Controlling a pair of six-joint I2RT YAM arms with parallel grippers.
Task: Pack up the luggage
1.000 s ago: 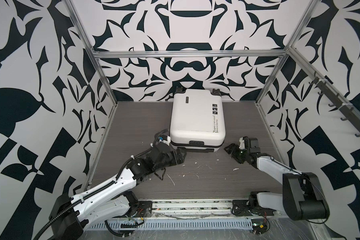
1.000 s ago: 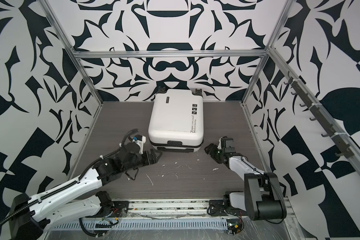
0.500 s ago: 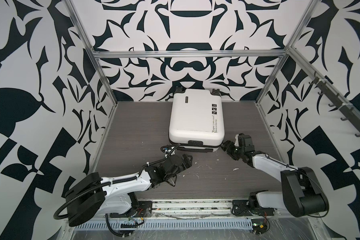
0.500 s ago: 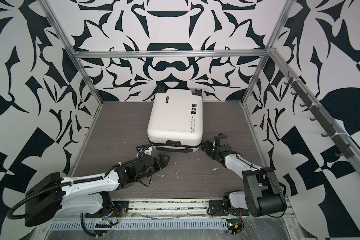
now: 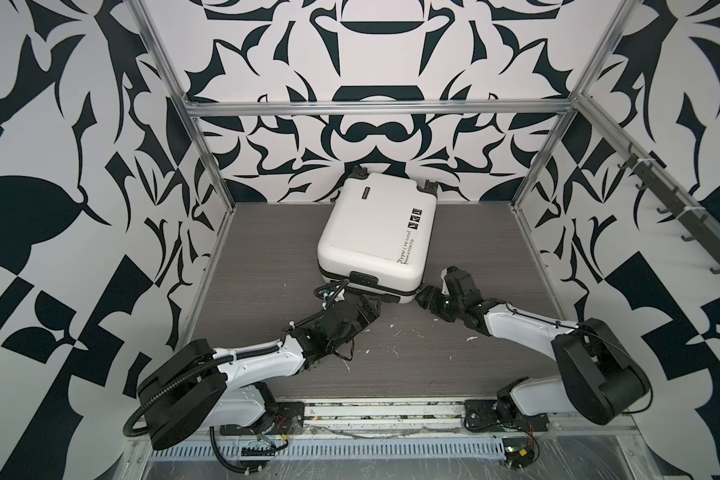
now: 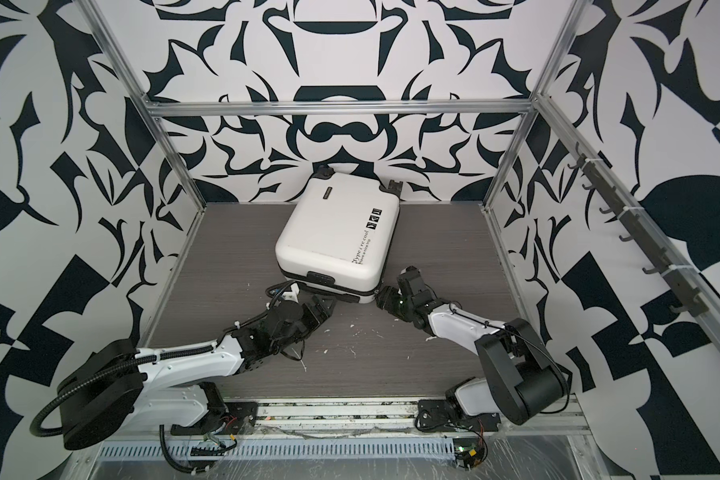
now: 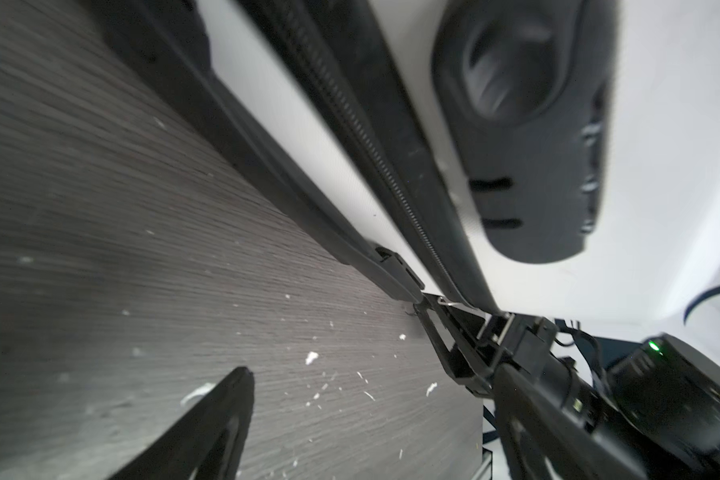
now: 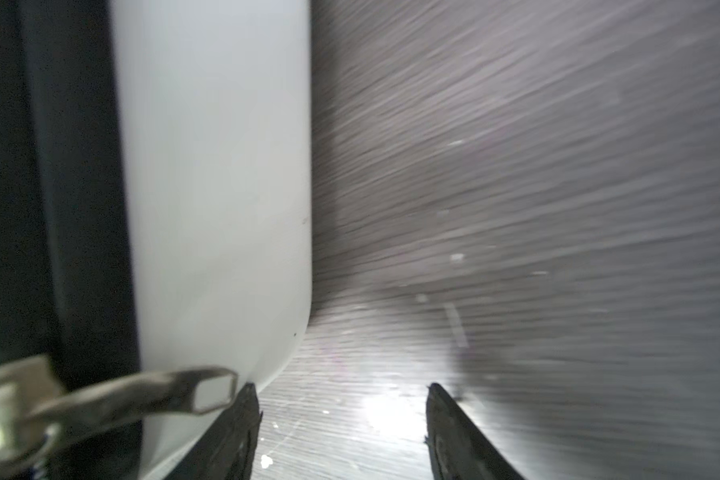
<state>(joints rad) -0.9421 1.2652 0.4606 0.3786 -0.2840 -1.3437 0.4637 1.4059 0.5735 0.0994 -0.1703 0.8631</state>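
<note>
Lying shut in both top views, the suitcase (image 5: 377, 232) sits just ahead of the left gripper (image 5: 370, 305) and right gripper (image 5: 422, 296), jaws apart on both. Left wrist view: zip track (image 7: 371, 166) ahead; right wrist view: zip pull (image 8: 150, 392) just outside one finger (image 8: 233, 436), so zipping likely needs a sideways shift, then a pinch.

Both top views look steeply down from high above the near edge of the bench (image 5: 267, 257) toward the far wall (image 5: 375, 124), wide enough to hold the luggage (image 5: 375, 232); the two frames overlap almost wholly. The left wrist camera lies low over the bench, close against the luggage's near side, facing right to where the right claw (image 7: 429, 305) shows. The right wrist camera, equally close, looks past its own fingers (image 8: 233, 432) at the luggage's near right corner.
</note>
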